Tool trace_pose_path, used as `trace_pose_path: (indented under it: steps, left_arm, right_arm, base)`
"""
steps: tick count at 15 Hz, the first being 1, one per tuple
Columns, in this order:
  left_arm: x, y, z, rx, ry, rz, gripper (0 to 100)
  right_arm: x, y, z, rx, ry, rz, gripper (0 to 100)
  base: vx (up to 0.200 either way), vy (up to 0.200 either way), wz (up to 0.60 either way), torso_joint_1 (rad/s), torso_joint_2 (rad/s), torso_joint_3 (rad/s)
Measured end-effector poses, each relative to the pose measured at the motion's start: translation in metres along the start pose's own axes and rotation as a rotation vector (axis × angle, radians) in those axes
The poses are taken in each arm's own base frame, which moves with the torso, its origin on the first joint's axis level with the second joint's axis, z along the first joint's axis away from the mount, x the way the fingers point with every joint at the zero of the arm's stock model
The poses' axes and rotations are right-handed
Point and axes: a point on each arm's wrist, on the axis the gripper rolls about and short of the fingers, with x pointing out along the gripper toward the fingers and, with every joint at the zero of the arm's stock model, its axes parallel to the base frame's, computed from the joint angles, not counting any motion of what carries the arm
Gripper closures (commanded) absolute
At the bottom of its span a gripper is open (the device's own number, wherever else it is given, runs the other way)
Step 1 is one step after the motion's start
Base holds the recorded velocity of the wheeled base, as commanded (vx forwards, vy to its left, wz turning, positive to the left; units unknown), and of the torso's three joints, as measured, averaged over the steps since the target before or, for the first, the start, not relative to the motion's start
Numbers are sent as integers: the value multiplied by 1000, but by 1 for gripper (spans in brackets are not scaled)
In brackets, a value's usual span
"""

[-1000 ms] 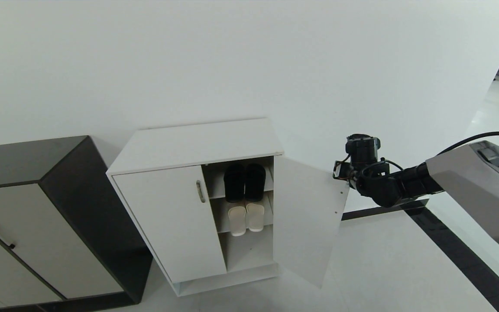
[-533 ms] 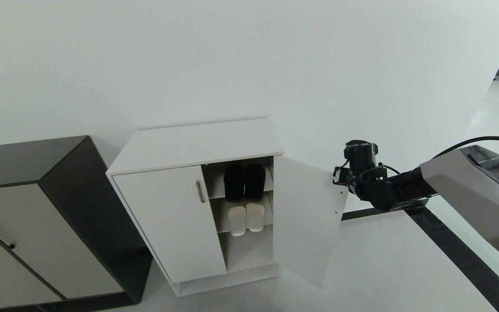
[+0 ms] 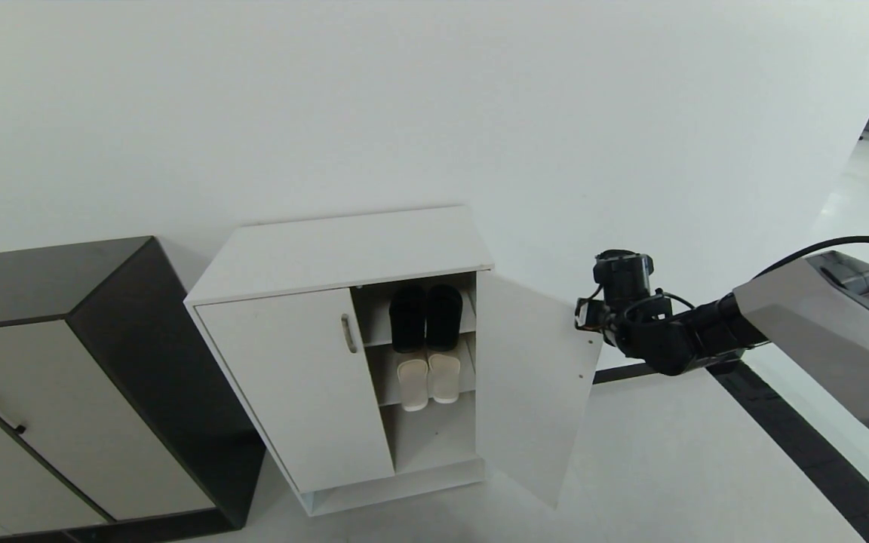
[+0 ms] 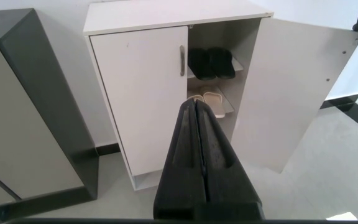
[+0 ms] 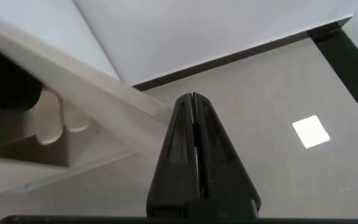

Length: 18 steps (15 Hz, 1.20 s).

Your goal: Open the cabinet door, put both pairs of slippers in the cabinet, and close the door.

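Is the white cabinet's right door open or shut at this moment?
Open: the right door stands swung outward, showing the black slippers and white slippers inside.

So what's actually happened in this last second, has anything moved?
The shut right end effector slid down and towards the cabinet at the free edge of the open door, and that door swung slightly towards shut. The black slippers and white slippers stayed on their shelves, and the left door stayed closed.
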Motion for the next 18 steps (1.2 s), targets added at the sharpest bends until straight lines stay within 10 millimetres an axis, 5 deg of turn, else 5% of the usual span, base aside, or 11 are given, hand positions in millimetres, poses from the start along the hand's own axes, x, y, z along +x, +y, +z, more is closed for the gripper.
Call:
trace_pose_path:
  steps: [7,18]
  left_arm:
    - [0,0,0,0,0,0,100]
    - [0,0,0,-1,0,0,100]
  right_arm:
    - [-71,38,0,-51,9,136,100]
    - [-84,38,-11,-113,16,161,100]
  base:
    - [0,0,0,0,0,0]
    - [0,0,109,0,0,1]
